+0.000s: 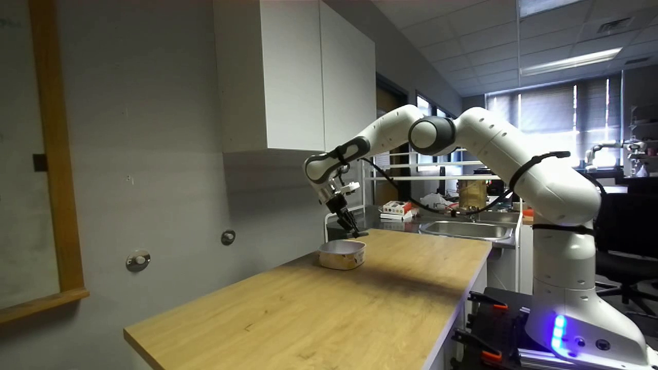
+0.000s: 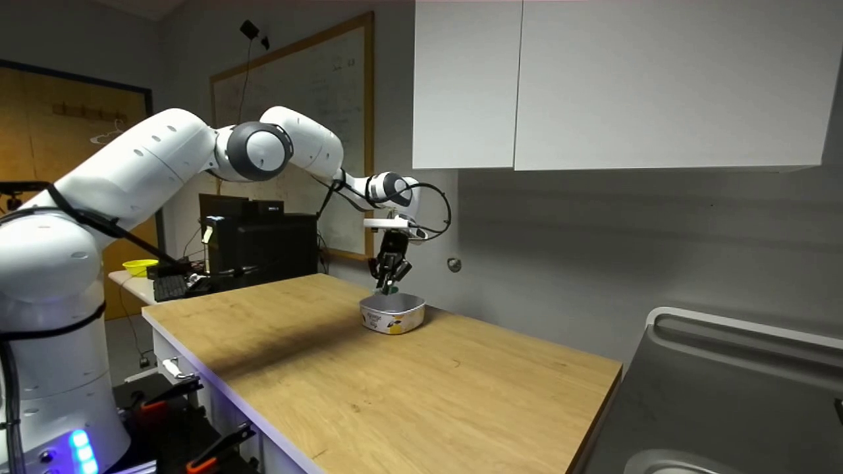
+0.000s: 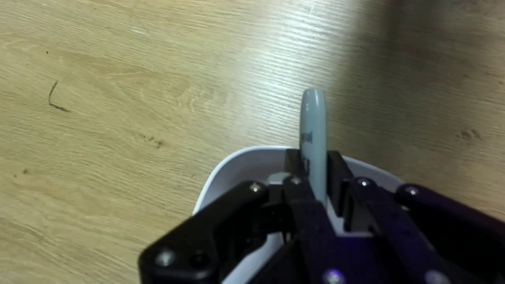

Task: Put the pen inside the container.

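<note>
Wrist view gives me the closest look: the pen (image 3: 313, 122), pale grey with dark print along its barrel, sits pinched between the narrowed jaws of my gripper (image 3: 315, 165), one on each side. Below is the container (image 3: 236, 173), a low white bowl, much of its inside covered by the gripper. From up here the pen's rounded end pokes out past the rim, against the wooden counter (image 3: 110, 118), while the other end is lost to me between the jaws.

In both exterior views the container stands upright on the counter, near the wall (image 1: 154, 200), with the gripper angled down just above its opening. In an exterior view the pen (image 1: 361, 234) reads as a dark bar across the gripper's tip, higher than the rim and roughly level. In an exterior view I also catch a small green spot (image 2: 394, 289) by that tip, and I cannot tell what it belongs to. My white arm (image 1: 493, 139) reaches over the counter, a blue light (image 1: 558, 331) glowing low on it. White cabinets (image 1: 293, 77) hang above, and past the counter's end I see a sink (image 1: 465, 229) with boxes (image 1: 397, 208) near it.
</note>
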Robot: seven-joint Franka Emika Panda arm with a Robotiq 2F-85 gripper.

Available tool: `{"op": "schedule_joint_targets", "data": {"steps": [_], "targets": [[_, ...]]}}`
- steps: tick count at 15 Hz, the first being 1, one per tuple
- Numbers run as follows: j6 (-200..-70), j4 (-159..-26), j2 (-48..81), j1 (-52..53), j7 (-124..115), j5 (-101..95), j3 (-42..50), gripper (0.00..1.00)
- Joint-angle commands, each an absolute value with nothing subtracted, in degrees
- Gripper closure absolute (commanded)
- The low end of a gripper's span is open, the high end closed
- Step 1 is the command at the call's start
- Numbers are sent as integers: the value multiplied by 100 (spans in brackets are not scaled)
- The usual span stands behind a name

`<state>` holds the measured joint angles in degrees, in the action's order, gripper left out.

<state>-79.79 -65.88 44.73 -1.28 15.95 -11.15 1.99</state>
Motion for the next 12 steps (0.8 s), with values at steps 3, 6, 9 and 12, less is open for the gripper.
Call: {"op": "schedule_joint_targets", "data": {"steps": [3,6,9,12], "targets": [[-7556,-5902,4955,-155,1743,-1234,153,50],[-7458,-5790,5030,-181,1759,-1230,159,27],[-7373,-5726,5066,-232,1766,-1227,175,5],[-7346,-5755,5012,-308,1759,-1211,193,0]]}}
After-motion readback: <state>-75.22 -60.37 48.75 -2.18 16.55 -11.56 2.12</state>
